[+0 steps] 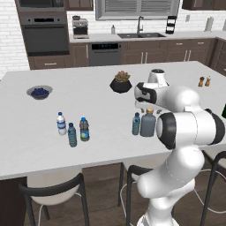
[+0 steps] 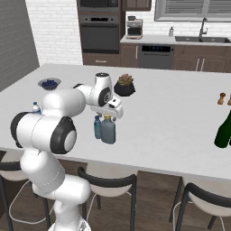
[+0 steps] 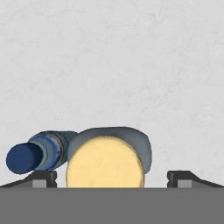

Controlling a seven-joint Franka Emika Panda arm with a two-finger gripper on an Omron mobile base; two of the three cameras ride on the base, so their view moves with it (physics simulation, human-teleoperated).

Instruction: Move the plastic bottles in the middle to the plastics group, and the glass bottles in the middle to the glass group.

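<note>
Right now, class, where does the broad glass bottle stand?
In the left base view the glass bottle stands near the counter's front edge, right of a slim blue bottle, under the gripper.

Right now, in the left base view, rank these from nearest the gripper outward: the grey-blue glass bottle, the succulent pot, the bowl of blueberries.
1. Glass bottle, directly below the gripper.
2. Succulent pot, behind, toward the counter's middle.
3. Bowl of blueberries, far left.

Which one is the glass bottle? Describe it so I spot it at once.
Look at the near edge of the white island counter, directly under the open gripper. Two bottles stand there together: the glass bottle is the broad grey-blue one with a tan stopper, much wider than the slim blue bottle beside it.
</note>
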